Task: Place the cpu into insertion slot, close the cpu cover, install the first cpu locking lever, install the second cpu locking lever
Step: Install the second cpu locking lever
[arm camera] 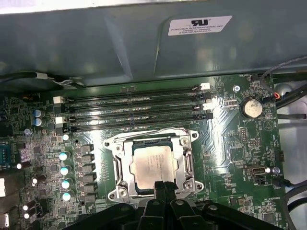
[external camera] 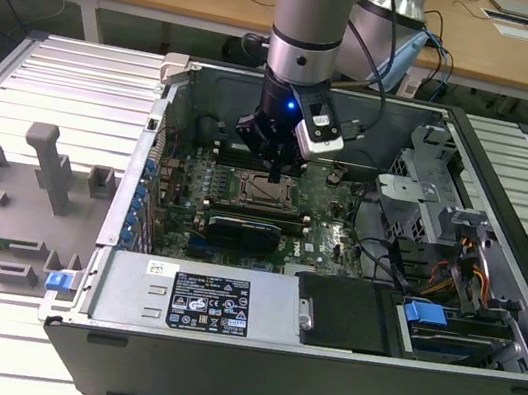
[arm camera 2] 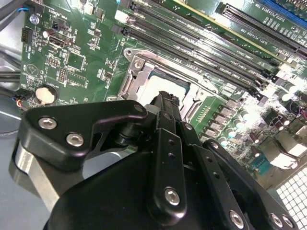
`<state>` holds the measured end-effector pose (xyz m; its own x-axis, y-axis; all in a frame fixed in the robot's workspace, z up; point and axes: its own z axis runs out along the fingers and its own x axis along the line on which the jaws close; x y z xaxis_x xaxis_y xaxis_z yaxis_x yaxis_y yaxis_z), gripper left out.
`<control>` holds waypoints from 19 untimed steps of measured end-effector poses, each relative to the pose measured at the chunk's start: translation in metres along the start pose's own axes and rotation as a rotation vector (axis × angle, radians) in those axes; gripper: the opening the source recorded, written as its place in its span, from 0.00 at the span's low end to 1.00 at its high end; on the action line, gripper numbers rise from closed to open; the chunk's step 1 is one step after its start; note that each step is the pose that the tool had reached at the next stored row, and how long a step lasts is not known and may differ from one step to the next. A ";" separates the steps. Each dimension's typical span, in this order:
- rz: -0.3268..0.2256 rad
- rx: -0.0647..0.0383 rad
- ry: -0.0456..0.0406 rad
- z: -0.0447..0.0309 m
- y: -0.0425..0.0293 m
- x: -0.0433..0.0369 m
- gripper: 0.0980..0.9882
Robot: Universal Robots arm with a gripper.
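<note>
Dull silver-grey metal marks the cpu (arm camera: 152,163), a flat square chip seated in the insertion slot (arm camera: 187,165) on the green circuit board (arm camera: 230,158). The cpu cover (arm camera: 121,168), a thin bright metal frame with a large square window, lies folded down around the chip, so the chip's top shows through the window. The black claw (arm camera: 164,186) hangs straight above the socket; its two fingertips are pressed together, closed on nothing that can be seen, and their ends sit over the cpu cover. Whether they touch the metal cannot be told.

In the second wrist view the claw (arm camera 2: 165,100) and its bolted black linkage cover the nearer half of the socket, leaving part of the cpu (arm camera 2: 160,86) and one corner of the cover (arm camera 2: 136,72) in sight. The locking levers cannot be made out with any certainty. In the exterior view the claw (external camera: 276,172) reaches down into the open computer case (external camera: 316,369), with the socket (external camera: 267,194) small beneath it.

Long narrow black memory slots (arm camera: 134,108) run in parallel just beside the socket, and a round coin cell (arm camera: 252,108) shines near the board's edge. The case walls are smooth grey sheet metal; it rests on a ribbed grey bench (external camera: 70,84).
</note>
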<state>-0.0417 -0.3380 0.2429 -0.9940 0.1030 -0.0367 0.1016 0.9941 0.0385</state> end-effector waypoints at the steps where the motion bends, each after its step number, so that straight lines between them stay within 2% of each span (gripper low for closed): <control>1: 0.000 0.000 -0.0001 0.0000 -0.0005 0.0000 0.01; 7: 0.000 0.000 -0.0002 -0.0003 -0.0117 -0.0005 0.01; 12: 0.000 0.000 -0.0001 -0.0030 -0.0121 -0.0007 0.01; 17: 0.000 0.000 -0.0001 -0.0035 -0.0201 -0.0005 0.01; 19: 0.000 0.000 -0.0001 -0.0036 -0.0261 -0.0003 0.01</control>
<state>-0.0442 -0.3640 0.2455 -0.9940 0.1030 -0.0369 0.1015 0.9941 0.0387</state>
